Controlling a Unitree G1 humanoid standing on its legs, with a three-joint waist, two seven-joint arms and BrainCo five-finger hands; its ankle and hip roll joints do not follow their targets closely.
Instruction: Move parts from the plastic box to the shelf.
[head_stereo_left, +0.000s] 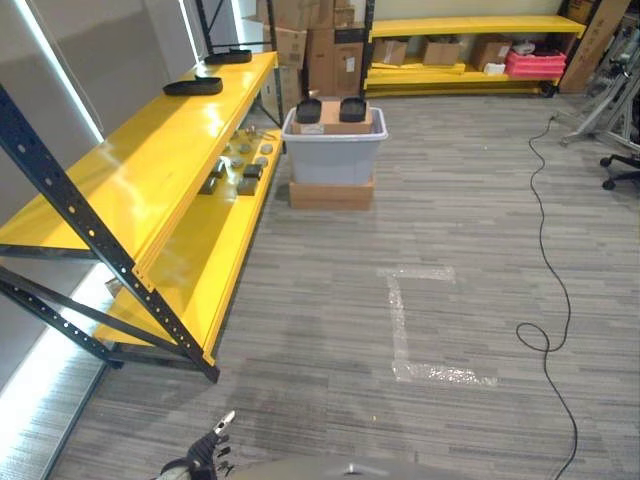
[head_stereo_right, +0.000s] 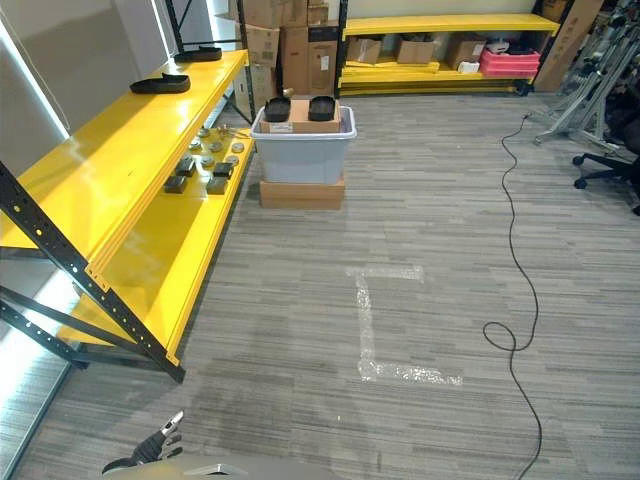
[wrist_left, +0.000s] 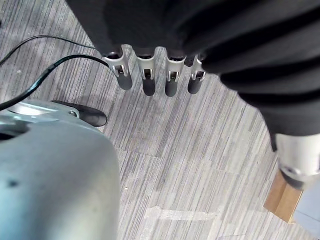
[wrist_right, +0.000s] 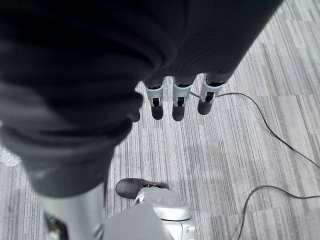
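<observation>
The grey plastic box stands on a flat cardboard box at the far end of the yellow shelf. Two black tray-like parts lie on top of the plastic box. Two more black parts rest on the shelf's upper level, and several small parts lie on its lower level. My left hand hangs low over the floor, far from the box, with straight fingers holding nothing. My right hand's fingers are also straight and empty above the carpet.
Stacked cardboard boxes stand behind the plastic box. A second yellow shelf with boxes and a red crate lines the back wall. An office chair is at the right. White tape marks cross the carpet.
</observation>
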